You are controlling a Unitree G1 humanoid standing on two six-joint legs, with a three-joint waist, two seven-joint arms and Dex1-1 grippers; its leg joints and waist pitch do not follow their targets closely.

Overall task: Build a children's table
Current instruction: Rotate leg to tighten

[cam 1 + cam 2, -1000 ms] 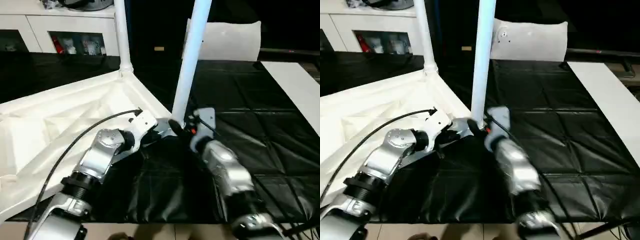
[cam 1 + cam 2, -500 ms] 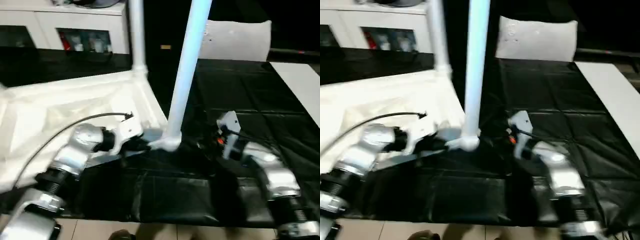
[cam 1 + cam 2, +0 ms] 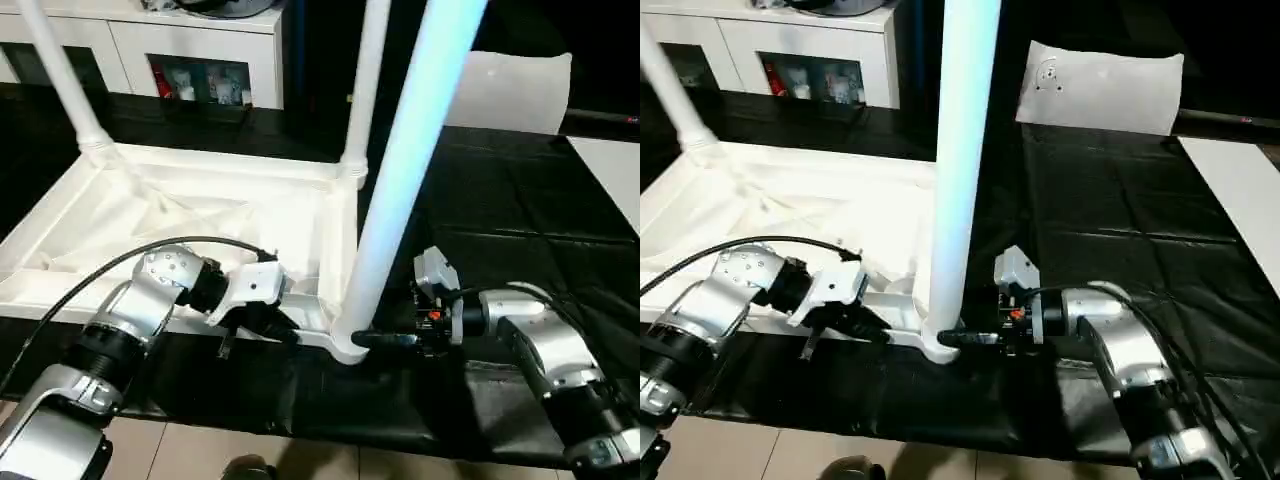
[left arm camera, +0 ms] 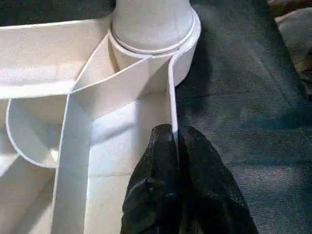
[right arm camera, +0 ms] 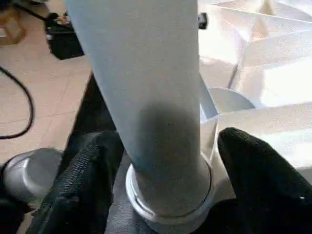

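Note:
The children's table [image 3: 200, 215] lies upside down on the black work table, white with its ribbed underside up. Three legs stand in its corner sockets: the near one [image 3: 410, 170], one behind it [image 3: 362, 90] and one at the far left [image 3: 60, 80]. My left gripper [image 4: 174, 134] is shut on the thin rim wall right beside the near corner socket [image 4: 151, 34]. My right gripper [image 5: 165, 146] is open, one finger on each side of the near leg's base [image 5: 161, 161]. One finger [image 5: 87, 180] rests against the leg. The other finger [image 5: 258, 170] stands a sliver off it.
The near corner socket [image 3: 347, 348] sits close to the black work table's front edge [image 3: 400, 425], with tan floor below. A white cabinet with glass doors [image 3: 190, 50] stands behind. A white cushion-like thing [image 3: 520, 90] and a white board [image 3: 615, 170] lie at the back right.
The whole view has shifted, so the camera moved. My right gripper drew back from the near leg and has returned to its base. My left gripper has kept its pinch on the rim.

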